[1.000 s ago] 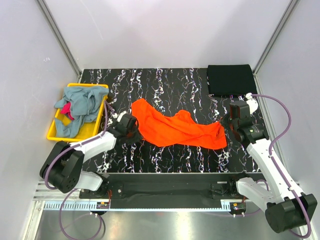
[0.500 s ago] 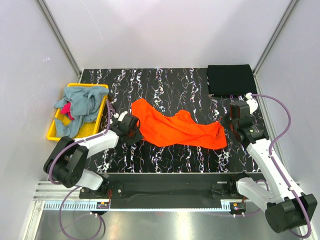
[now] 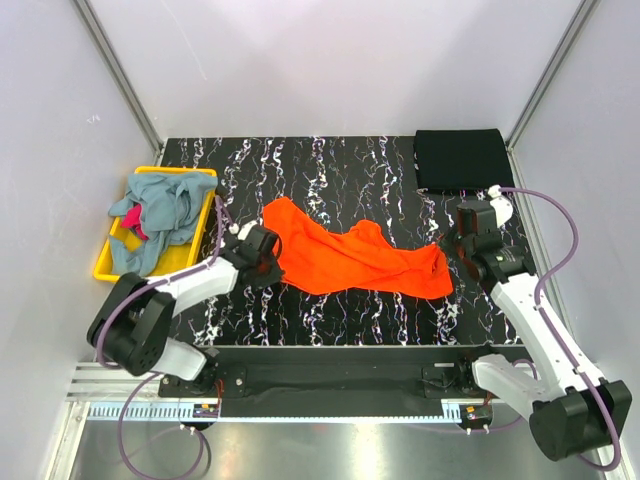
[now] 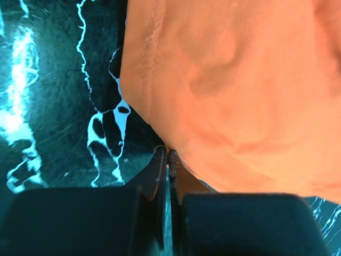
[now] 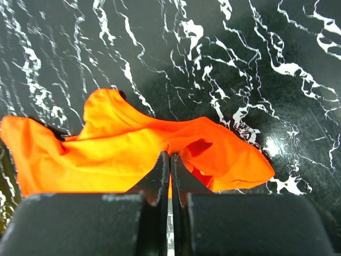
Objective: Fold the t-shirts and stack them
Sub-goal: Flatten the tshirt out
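Note:
A bright orange t-shirt (image 3: 350, 260) lies crumpled and stretched out across the middle of the black marbled table. My left gripper (image 3: 272, 262) is at its left edge. In the left wrist view the jaws (image 4: 167, 153) are shut, with the hem of the orange cloth (image 4: 229, 80) pinched at their tips. My right gripper (image 3: 448, 247) is at the shirt's right end. In the right wrist view it (image 5: 169, 156) is shut and empty above a bunched fold of the orange cloth (image 5: 106, 149). A folded black t-shirt (image 3: 462, 158) lies at the back right corner.
A yellow bin (image 3: 105, 270) stands at the left edge and holds a heap of grey-blue t-shirts (image 3: 160, 215) with a bit of magenta cloth (image 3: 131, 222). White walls with metal posts close in the table on three sides.
My left gripper has edged in to the shirt's left hem and its jaws have closed there. The right gripper stays shut and empty above the shirt and has barely shifted.

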You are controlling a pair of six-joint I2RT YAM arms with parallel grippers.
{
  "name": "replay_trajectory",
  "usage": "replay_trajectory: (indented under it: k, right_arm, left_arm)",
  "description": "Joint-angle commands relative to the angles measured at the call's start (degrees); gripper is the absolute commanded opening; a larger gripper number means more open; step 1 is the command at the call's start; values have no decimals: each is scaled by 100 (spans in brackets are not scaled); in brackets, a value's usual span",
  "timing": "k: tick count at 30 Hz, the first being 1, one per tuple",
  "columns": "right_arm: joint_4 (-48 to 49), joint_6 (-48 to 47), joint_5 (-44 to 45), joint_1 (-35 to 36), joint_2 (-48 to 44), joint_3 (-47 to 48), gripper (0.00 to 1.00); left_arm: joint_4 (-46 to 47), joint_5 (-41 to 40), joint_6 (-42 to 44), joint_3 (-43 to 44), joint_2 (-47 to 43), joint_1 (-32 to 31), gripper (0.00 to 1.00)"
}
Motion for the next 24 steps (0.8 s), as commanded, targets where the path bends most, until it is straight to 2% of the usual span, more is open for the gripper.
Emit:
replay_trajectory:
  k: [1,4,9,14,15,18,24]
  right_arm:
    - [132,58,-132,-62,273,-3,0]
    - [228,181,-125,-88,572,-160,0]
    - [440,208,-159,-106,1160,-144,0]
    - [-16,84,-28,-114,1382,216,20]
    - [-122,102,16,-114,1321,339,29]
    - [-588,128,95,-114,1093,515,47]
    - [-536,330,366,-123,757,51,45]
  left_arm:
    - [-384,-225,409,495,-536,-24,0]
    - [-875,-392,673,628,-1028,-42,0]
    - [-1078,-286,805,566,-1267,-42,0]
    - [-1219,-278,1034,645,-1530,-42,0]
    - [-1280,-243,1086,689,-1557,-33,0]
    - [-1421,-67,1288,917,-1592,28,0]
    - [-1536,249,1578,1269,-1592,554,0]
